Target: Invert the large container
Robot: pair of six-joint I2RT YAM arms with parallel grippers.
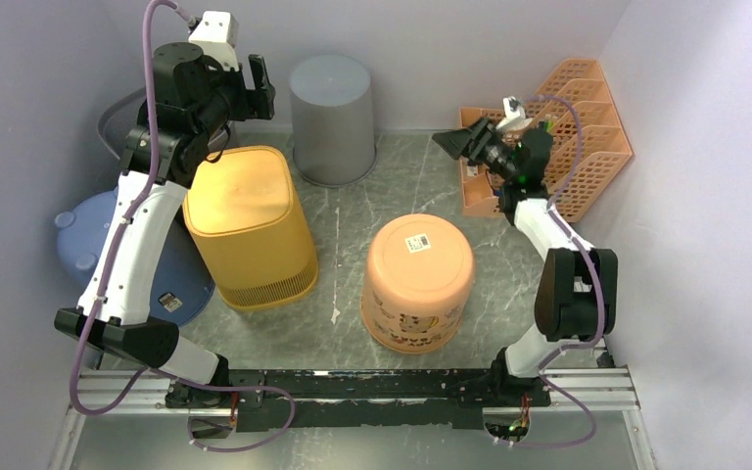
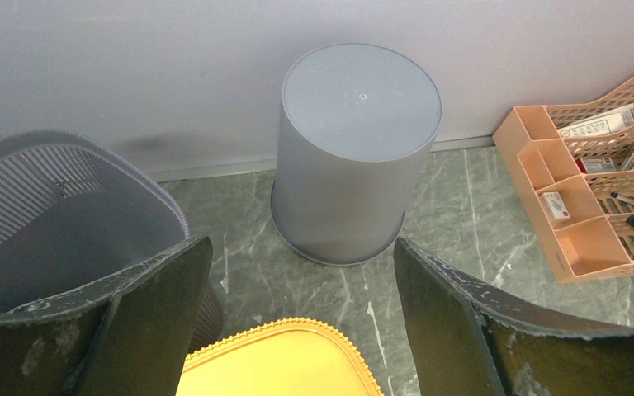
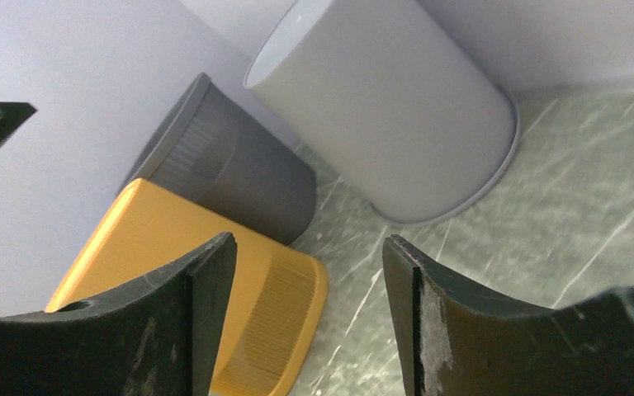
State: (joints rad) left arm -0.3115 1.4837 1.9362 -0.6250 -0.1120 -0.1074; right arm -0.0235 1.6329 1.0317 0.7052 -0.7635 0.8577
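Step, my read: the flip isn't done and you're still moving in to grasp. Neither claw holds a bin.

Near: peach bucket (image 1: 419,274) mid-table, base up, label on top. Not the biggest, so prob. not your target.

Left of it, apart: yellow bin (image 1: 250,220). It's the biggest-looking tub in the top view, but I don't take it as the task's thing. It sits left-centre on the table (image 1: 352,206), right beside the L arm (image 1: 137,245). Flat closed base faces up, slotted rim band sits down on the table. Squarish w/ rounded corners, standing straight, no tilt seen.

L claw (image 2: 301,247): jaws spread wide, nothing between. It hovers over the yellow bin's far edge, aimed at the grey bin (image 1: 331,117).

R claw (image 3: 307,243): spread, empty, up in the air by the desk rack (image 1: 587,147) at far right, pointing left.

Far: grey bin at the back wall, base up. Dark ribbed basket (image 2: 58,223) shows its inside in the L wrist view, so mouth up. That's prob. your target, so the job isn't done.

Next: bring the R arm in leftward and close the L claw, then turn the basket over and check it sits flat.
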